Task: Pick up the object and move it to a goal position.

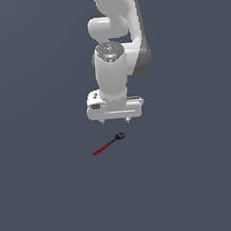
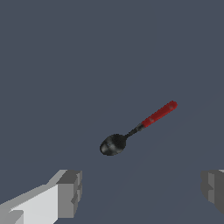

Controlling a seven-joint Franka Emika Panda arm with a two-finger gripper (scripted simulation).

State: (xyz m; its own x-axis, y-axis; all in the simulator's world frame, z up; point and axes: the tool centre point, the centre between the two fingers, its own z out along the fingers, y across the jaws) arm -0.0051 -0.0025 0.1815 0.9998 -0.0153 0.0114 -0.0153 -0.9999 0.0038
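The object is a tiny spoon-like tool (image 1: 110,144) with a red handle, a dark shaft and a small black rounded head. It lies flat on the grey floor, aslant, its head toward the arm. My gripper (image 1: 115,121) hangs above it and a little behind its head, fingers pointing down, apart from it. In the wrist view the tool (image 2: 136,129) lies ahead of the two grey fingertips (image 2: 70,192), which stand wide apart with nothing between them. The gripper is open and empty.
The plain dark grey floor (image 1: 191,180) spreads all around. The white arm (image 1: 118,34) rises behind the gripper. No other object shows in either view.
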